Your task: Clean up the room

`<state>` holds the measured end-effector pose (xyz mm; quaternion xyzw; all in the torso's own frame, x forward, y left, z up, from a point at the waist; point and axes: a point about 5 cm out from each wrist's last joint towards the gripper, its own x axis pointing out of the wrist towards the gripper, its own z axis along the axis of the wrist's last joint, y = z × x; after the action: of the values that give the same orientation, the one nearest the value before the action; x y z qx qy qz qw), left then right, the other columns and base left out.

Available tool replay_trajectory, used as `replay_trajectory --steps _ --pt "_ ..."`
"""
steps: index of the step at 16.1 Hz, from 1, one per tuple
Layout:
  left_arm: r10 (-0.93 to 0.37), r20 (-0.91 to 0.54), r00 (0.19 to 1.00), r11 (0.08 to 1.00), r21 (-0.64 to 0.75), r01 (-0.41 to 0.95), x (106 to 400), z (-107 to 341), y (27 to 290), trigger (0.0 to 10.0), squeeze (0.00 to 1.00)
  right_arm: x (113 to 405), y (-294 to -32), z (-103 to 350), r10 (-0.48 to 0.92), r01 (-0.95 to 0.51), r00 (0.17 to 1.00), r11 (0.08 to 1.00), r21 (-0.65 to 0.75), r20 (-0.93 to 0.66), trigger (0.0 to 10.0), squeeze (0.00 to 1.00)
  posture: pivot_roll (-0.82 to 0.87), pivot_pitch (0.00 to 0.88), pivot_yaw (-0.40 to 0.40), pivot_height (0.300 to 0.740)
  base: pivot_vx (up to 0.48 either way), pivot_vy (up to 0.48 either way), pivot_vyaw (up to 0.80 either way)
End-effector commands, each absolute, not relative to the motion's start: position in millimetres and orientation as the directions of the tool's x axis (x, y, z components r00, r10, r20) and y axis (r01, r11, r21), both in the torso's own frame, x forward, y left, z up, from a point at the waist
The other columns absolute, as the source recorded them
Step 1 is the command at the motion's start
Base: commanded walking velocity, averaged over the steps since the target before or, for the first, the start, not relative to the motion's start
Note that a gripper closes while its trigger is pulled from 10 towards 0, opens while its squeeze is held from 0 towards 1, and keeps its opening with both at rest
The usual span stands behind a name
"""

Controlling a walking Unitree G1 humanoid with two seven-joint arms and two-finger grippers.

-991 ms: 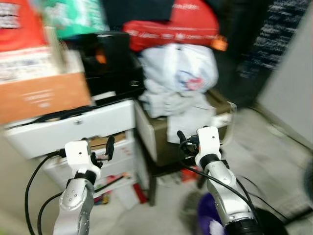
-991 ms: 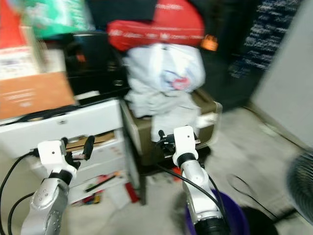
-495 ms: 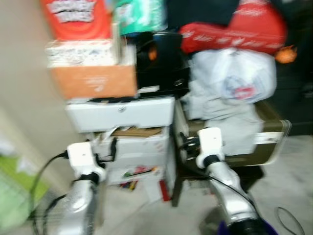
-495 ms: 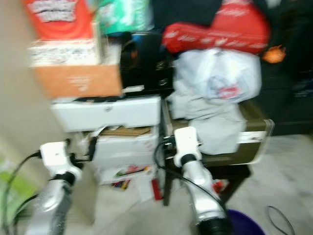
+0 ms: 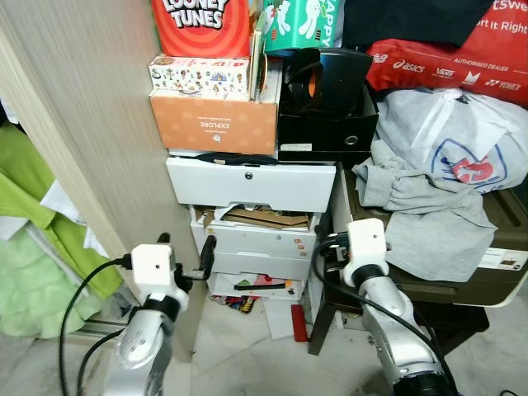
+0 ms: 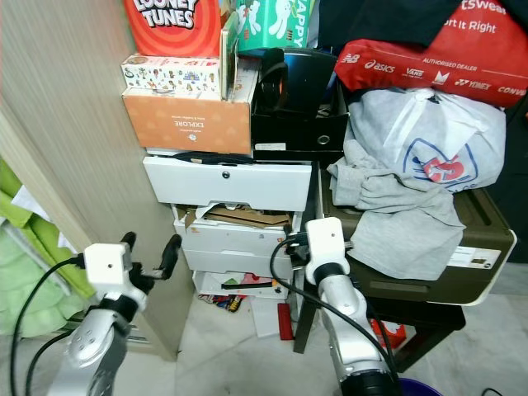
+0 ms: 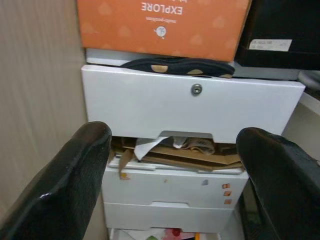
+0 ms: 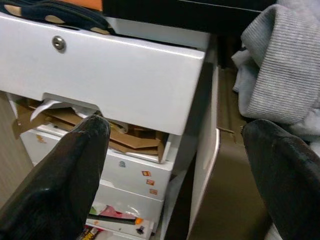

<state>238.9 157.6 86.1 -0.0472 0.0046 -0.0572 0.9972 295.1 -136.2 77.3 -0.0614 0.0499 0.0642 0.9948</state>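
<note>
White drawers: the white plastic drawer unit (image 5: 252,216) carries stacked boxes; brown cardboard (image 7: 172,150) jams one drawer ajar.
Grey clothing: a grey sweatshirt (image 5: 425,202) is dumped over the dark olive box (image 5: 495,268), awaiting tidying.
Left gripper (image 5: 183,257): fingers released, empty, facing the drawers.
Right gripper (image 8: 175,165): fingers released, empty.

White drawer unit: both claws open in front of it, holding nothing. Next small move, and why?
Probably keep turning the whole robot left, away from the drawers towards the hanging clothes. Both claws are open and the head view has been swinging that way. The right claw sits nearer the grey clothes.
</note>
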Motion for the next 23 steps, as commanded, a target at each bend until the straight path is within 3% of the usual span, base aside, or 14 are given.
replay_trajectory --steps 1,6,9,23 --pt "-0.098 0.003 0.995 0.992 -0.082 0.098 237.5 90.1 162.7 10.0 0.0 295.1 -133.5 81.1 0.133 -0.144 0.987 0.982 -0.125 -0.093 10.0 0.0 -0.05 0.0 -0.019 0.74 0.0 0.0 0.0" --pt "-0.104 0.001 0.995 0.991 -0.088 0.104 230.7 94.5 161.5 10.0 0.0 292.9 -132.9 82.1 0.138 -0.147 0.986 0.983 -0.112 -0.089 10.0 0.0 -0.05 0.0 -0.019 0.74 0.0 0.0 0.64" --pt "-0.04 -0.039 0.998 0.995 -0.091 0.036 217.8 90.0 178.3 10.0 0.0 284.5 -141.5 82.1 0.12 -0.132 0.988 0.985 -0.113 -0.101 10.0 0.0 -0.05 0.0 -0.023 0.74 0.0 0.0 0.68" --pt "-0.017 -0.042 0.999 0.997 -0.079 0.014 218.0 94.4 180.5 10.0 0.0 257.5 -150.7 88.4 0.176 -0.193 0.968 0.978 -0.083 -0.178 10.0 0.0 -0.06 0.0 -0.025 0.74 0.0 0.0 0.68"
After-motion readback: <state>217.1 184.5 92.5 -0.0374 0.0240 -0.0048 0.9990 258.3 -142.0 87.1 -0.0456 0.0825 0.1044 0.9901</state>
